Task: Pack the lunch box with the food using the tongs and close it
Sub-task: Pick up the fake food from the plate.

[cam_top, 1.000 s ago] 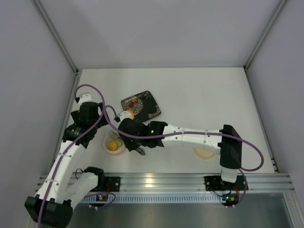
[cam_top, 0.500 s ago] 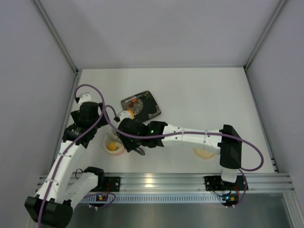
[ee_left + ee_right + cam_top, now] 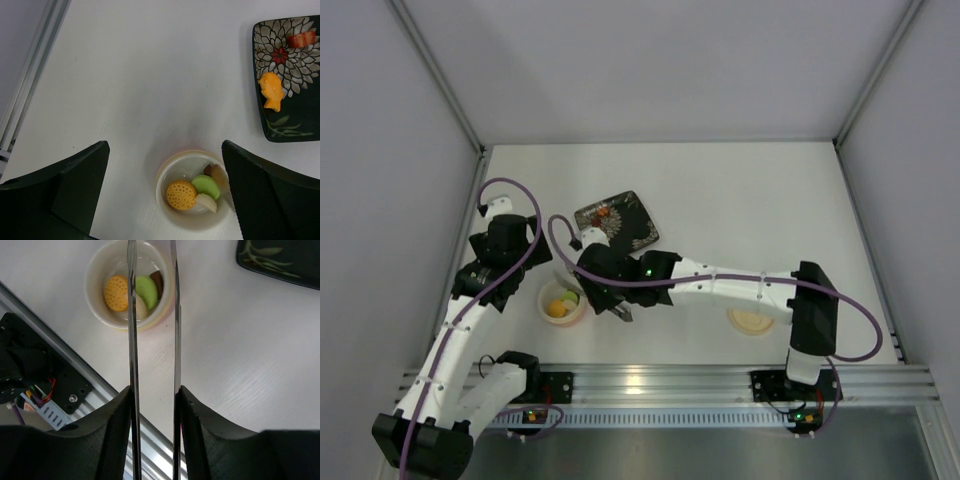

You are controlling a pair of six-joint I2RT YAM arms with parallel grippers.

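Observation:
The round cream lunch box (image 3: 561, 305) (image 3: 192, 190) (image 3: 130, 285) holds an orange biscuit (image 3: 181, 195), a green piece (image 3: 205, 185), a whitish piece and a brown one. My right gripper (image 3: 610, 292) (image 3: 153, 395) holds the tongs (image 3: 131, 340). Their two slim arms stand apart and reach over the box's right half. The left gripper (image 3: 503, 250) (image 3: 164, 147) hangs open behind and to the left of the box. More food, an orange fish shape (image 3: 271, 91) and a red piece (image 3: 301, 38), lies on the dark floral plate (image 3: 630, 226) (image 3: 292, 125).
The flat cream lid (image 3: 752, 322) lies on the table by the right arm's base. An aluminium rail (image 3: 670, 385) runs along the near edge, and grey walls close in the back and both sides.
The tongs' arms have spread apart and a green piece now lies in the lunch box. My right arm has shifted slightly to the right. The left arm has not moved.

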